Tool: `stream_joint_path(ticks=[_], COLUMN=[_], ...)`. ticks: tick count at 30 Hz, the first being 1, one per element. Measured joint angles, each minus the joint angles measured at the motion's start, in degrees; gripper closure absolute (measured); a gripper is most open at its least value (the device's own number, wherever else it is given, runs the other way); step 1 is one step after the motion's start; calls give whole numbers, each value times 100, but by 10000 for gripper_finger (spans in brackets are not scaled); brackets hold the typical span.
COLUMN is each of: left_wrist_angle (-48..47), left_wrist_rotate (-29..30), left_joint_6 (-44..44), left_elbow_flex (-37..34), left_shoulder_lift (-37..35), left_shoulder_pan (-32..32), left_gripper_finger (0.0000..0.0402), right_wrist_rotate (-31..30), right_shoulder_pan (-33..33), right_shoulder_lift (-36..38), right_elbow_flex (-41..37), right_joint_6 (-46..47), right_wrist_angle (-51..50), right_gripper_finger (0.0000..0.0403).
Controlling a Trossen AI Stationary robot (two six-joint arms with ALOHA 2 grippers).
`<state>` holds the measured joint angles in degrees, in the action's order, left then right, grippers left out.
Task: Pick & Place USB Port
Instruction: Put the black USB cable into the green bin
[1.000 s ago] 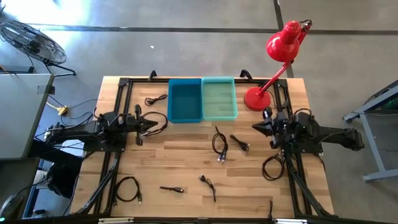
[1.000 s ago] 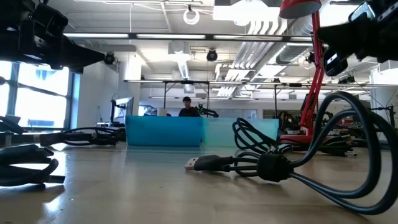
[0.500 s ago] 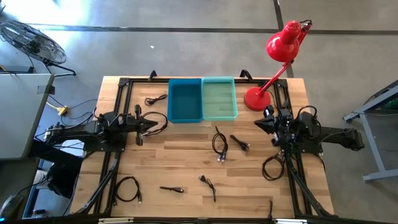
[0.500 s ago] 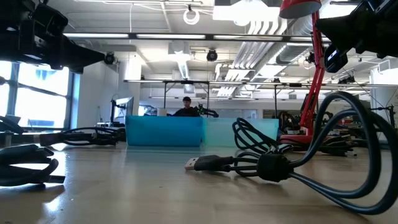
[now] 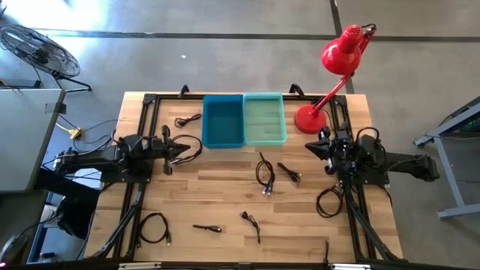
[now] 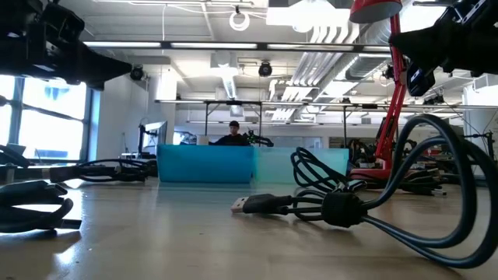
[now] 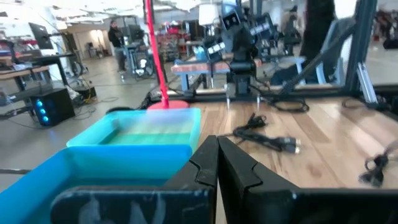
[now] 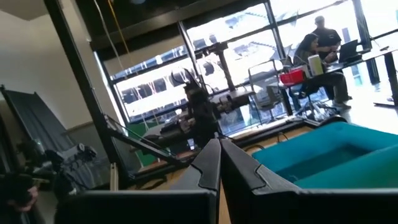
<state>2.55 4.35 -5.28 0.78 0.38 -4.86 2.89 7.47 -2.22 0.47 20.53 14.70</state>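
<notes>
Two robot arms are facing each other across a wooden table (image 5: 225, 195) strewn with USB cables. The left gripper (image 5: 189, 151) is hovering at nine o'clock on the tabletop, its fingers (image 7: 208, 163) pressed together on nothing; the right gripper (image 5: 309, 148) is hanging at three o'clock, likewise closed and empty, its tips (image 8: 214, 163) meeting in the wrist view. At twelve o'clock a blue bin (image 5: 223, 121) and a green bin (image 5: 264, 118) are sitting side by side, touching. A red lamp (image 5: 330, 71) is standing at about two o'clock, just beside the green bin. A coiled cable (image 5: 265, 177) is lying near the table's centre with its USB plug (image 6: 250, 205) pointing away from the coil in the low view, and a shorter cable (image 5: 289, 173) is resting just at its three o'clock. More cables are lying at seven o'clock (image 5: 153, 227), six o'clock (image 5: 250, 222) and eleven o'clock (image 5: 186, 120). A person (image 6: 233, 134) is showing in the room behind the bins.
</notes>
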Motion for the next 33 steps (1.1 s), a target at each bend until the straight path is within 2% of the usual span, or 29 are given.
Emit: stream_joint_path(ticks=[4, 11, 15, 19, 22, 26, 29, 33], left_wrist_angle=[59, -184, -232, -378, -333, -998, -1523, -1728], left_wrist_rotate=[-257, -235, -270, -230, -100, 68, 285, 388], left_joint_6=[-56, -299, -32, -47, -263, -502, -514, -706], left_elbow_flex=[0, 1, 19, 271, 674, 1336, 1871, 2429], left_shoulder_lift=[0, 1, 2, 6, -3, 71, 183, 375], left_shoulder_pan=[0, 0, 0, 0, 0, 0, 0, -2], left_gripper_finger=[401, 401, 401, 401, 401, 396, 379, 338], right_wrist_rotate=[3, -22, -418, -674, -917, -1356, -1550, -1575], right_shoulder_pan=[0, 0, 2, 2, 0, 1, 2, 0], right_shoulder_lift=[-2, 0, -1, -17, -48, -360, -802, -1570], right_elbow_flex=[0, 0, 7, 279, 741, 1745, 2679, 3957], right_joint_6=[0, 42, 451, 226, -257, -945, -1308, -1644], right_wrist_angle=[-201, -200, -223, -502, -567, -1170, -1905, -2855], right_gripper_finger=[401, 401, 399, 389, 374, 344, 316, 283])
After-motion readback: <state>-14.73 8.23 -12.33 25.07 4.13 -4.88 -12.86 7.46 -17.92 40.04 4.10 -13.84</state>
